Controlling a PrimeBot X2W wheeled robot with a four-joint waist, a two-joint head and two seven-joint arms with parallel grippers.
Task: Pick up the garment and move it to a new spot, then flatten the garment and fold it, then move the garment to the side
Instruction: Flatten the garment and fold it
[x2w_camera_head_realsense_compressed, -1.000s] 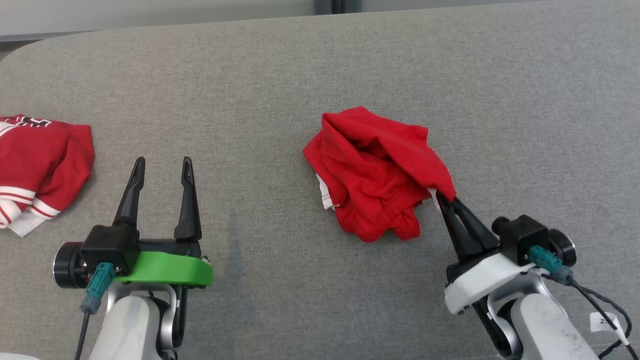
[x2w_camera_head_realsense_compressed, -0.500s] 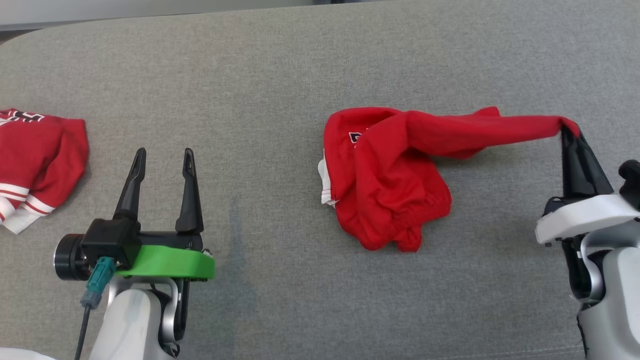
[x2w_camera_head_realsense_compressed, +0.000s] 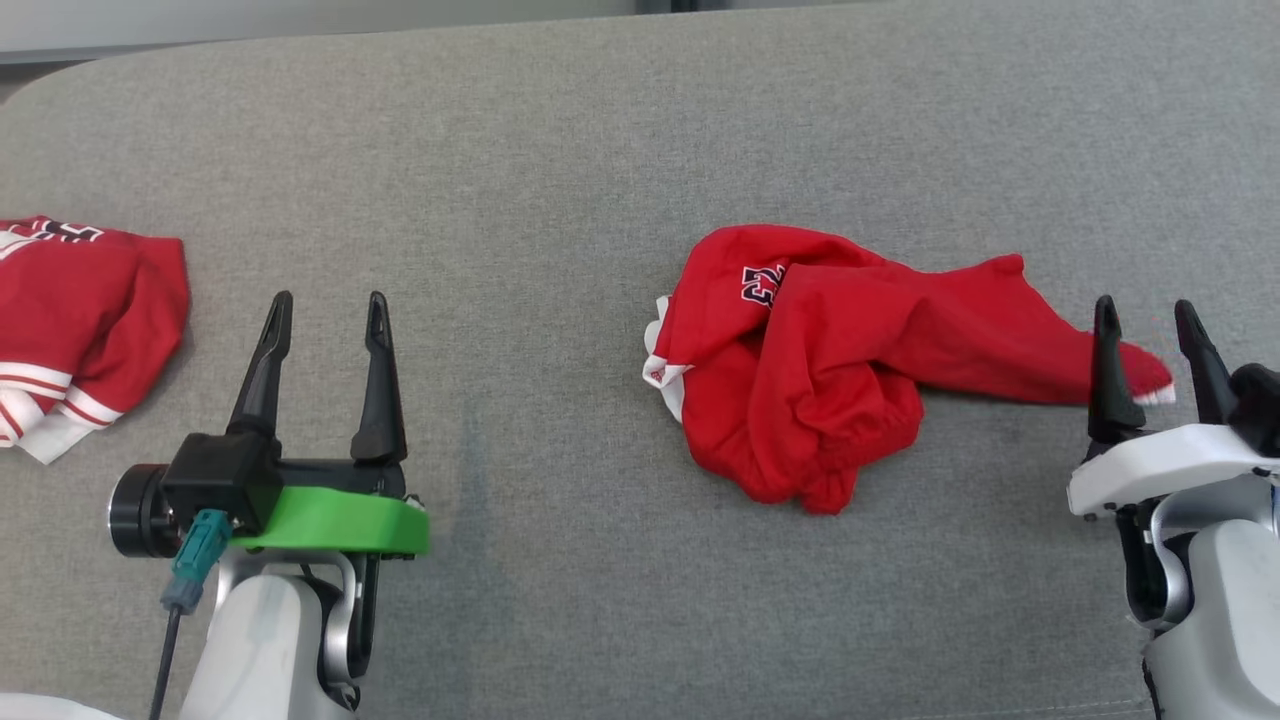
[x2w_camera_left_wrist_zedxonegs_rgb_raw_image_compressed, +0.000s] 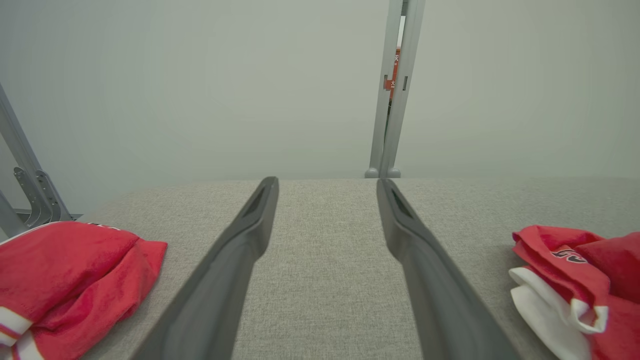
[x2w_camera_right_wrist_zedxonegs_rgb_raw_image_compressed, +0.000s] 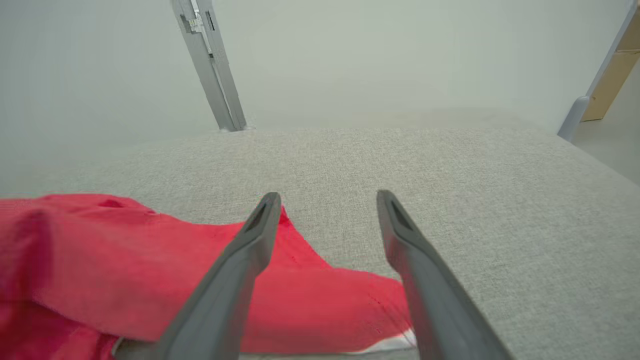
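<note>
A crumpled red garment (x2w_camera_head_realsense_compressed: 810, 390) with white trim and a dark logo lies on the grey surface (x2w_camera_head_realsense_compressed: 560, 180), right of centre. One stretched-out part of it reaches right and ends between the fingers of my right gripper (x2w_camera_head_realsense_compressed: 1150, 312), which is open above that end. In the right wrist view the red garment (x2w_camera_right_wrist_zedxonegs_rgb_raw_image_compressed: 150, 280) lies flat under and between the spread fingers (x2w_camera_right_wrist_zedxonegs_rgb_raw_image_compressed: 235, 270). My left gripper (x2w_camera_head_realsense_compressed: 323, 300) stands open at the lower left, with bare grey fabric between its fingers. The left wrist view catches the garment's edge (x2w_camera_left_wrist_zedxonegs_rgb_raw_image_compressed: 565, 280) at its right side.
A second red garment with white stripes (x2w_camera_head_realsense_compressed: 70, 320) lies at the far left edge, also in the left wrist view (x2w_camera_left_wrist_zedxonegs_rgb_raw_image_compressed: 65, 275). The padded surface curves off at its back left corner. A metal post (x2w_camera_left_wrist_zedxonegs_rgb_raw_image_compressed: 392, 90) stands behind the back edge.
My right gripper pulled one part of the garment out to the right, then opened and let it drop onto the surface. The garment's bulk shifted slightly right. The left arm stayed put.
</note>
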